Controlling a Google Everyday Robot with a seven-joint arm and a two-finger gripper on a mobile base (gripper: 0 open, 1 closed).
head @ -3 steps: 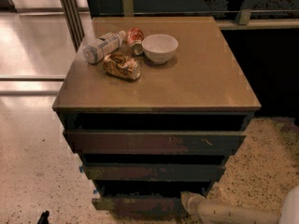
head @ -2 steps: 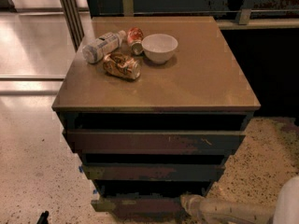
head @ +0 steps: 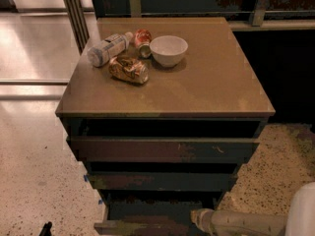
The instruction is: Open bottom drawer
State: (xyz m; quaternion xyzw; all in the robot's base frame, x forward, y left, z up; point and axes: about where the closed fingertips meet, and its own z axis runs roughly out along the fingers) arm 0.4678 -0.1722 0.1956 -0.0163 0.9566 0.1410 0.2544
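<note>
The bottom drawer is the lowest of three in a dark cabinet. Its worn maroon-brown front stands out a little from the cabinet, with a dark teal inside showing behind it. My gripper is at the end of a pale arm that comes in from the lower right. It sits at the drawer's right part, just behind the top edge of the front. Its tip is hidden against the drawer.
Above are the middle drawer and the wide top drawer. On the tan cabinet top lie a plastic bottle, a crushed can, a red can and a white bowl. Speckled floor lies on both sides.
The bottom drawer front has slid a little further out toward the camera. The arm has stayed at the drawer's right part.
</note>
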